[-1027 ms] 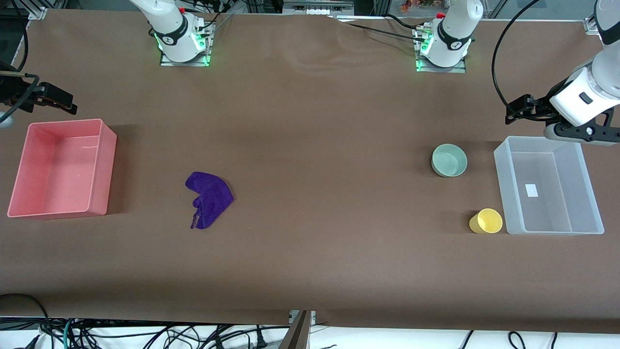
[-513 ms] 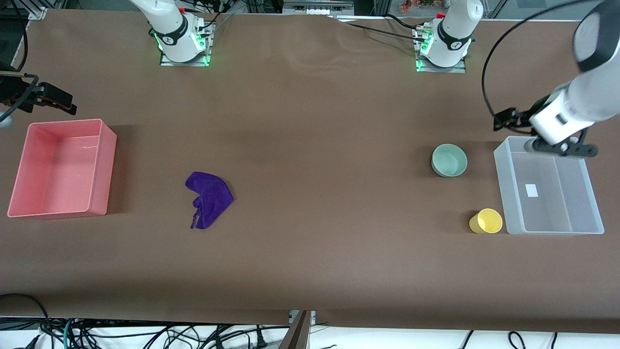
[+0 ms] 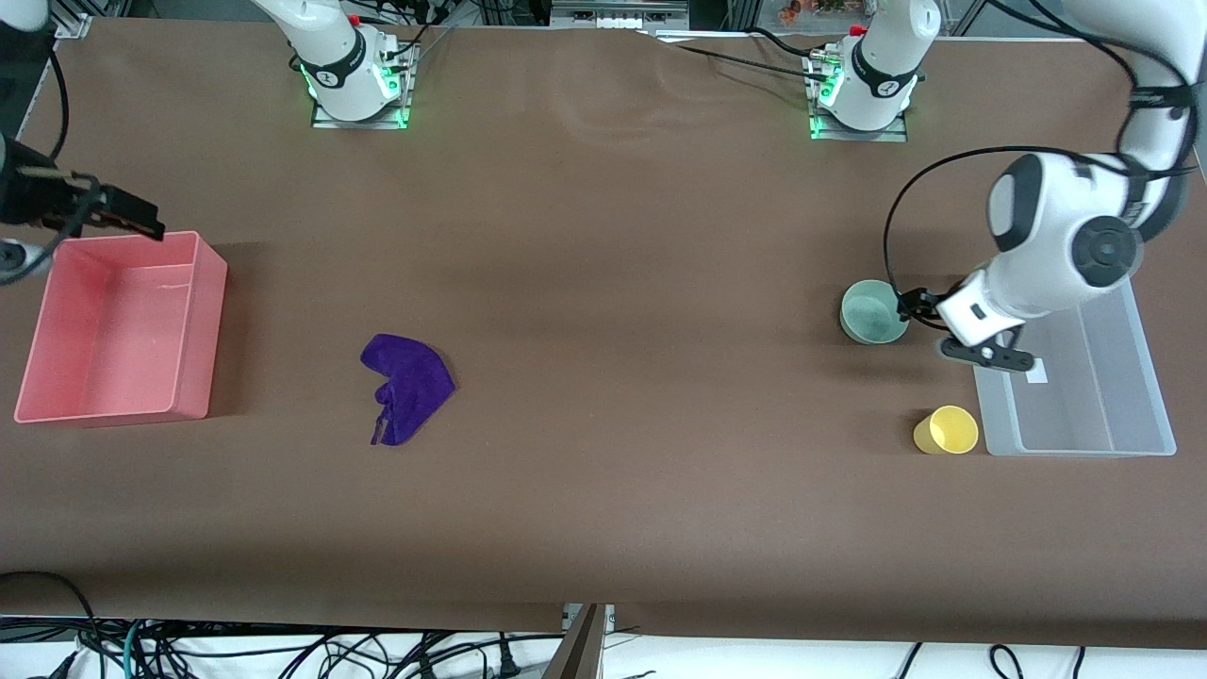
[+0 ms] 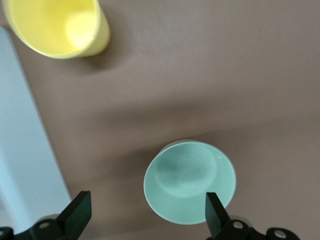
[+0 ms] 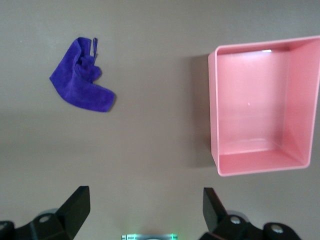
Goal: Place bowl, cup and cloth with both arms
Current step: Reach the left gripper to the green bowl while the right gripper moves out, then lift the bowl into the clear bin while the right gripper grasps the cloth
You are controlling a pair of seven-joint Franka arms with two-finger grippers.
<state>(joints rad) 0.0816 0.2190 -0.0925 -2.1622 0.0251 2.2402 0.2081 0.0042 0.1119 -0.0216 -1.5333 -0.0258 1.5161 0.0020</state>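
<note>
At the left edge of the front view, the right gripper (image 3: 127, 215) hangs over the upper rim of the pink bin (image 3: 209, 283), jaws spread wide and empty. The cloth (image 3: 407, 387) lies crumpled left of centre, lower in the frame than the bin's upper rim and toward the table's middle from it, its long axis running from its upper corner down to the thin tail at its lower end. In the right wrist view the cloth (image 5: 82, 85) sits upper left, well apart from the fingertips (image 5: 77, 200).

Toward the right of the front view, the bowl (image 3: 874, 312) stands upright, with the left gripper (image 3: 929, 325) just beside its rim, jaws wide and holding nothing, at the edge of the clear bin (image 3: 1146, 377). The cup (image 3: 946, 430) lies lower, touching or nearly touching that bin's corner. In the left wrist view the bowl (image 4: 190, 181) sits low between the fingertips (image 4: 214, 210), off toward one of them, so the left arm is plainly the nearer for the bowl; a slight sideways centring looks needed before descending.
</note>
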